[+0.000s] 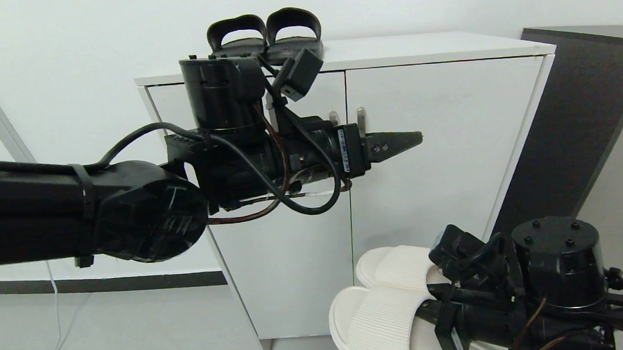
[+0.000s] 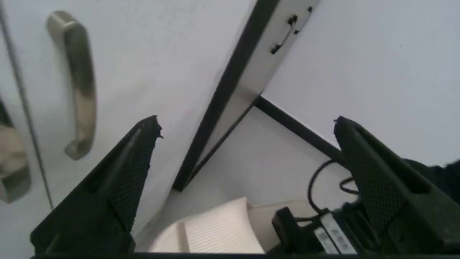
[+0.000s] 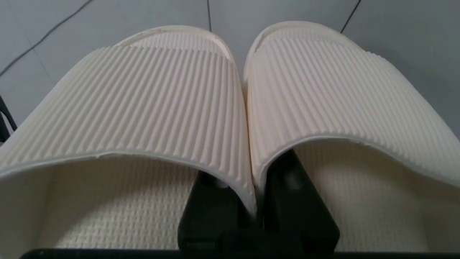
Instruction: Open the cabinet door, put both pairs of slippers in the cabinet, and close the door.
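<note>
— Any writing to read?
— A white label on the left wrist, too small to make out.
— The arms?
— The left arm lies level across the cabinet's shut doors. The left gripper is beside the handles, fingers spread apart. The right gripper is low, clamped on the white slippers.
— The black slippers?
— On the cabinet top, at its front edge.

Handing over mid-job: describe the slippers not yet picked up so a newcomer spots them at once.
Start at the white cabinet. On its top, toward the left end, a pair of black slippers stands side by side. They alone are black; the cream ribbed slippers sit low in the right gripper.
</note>
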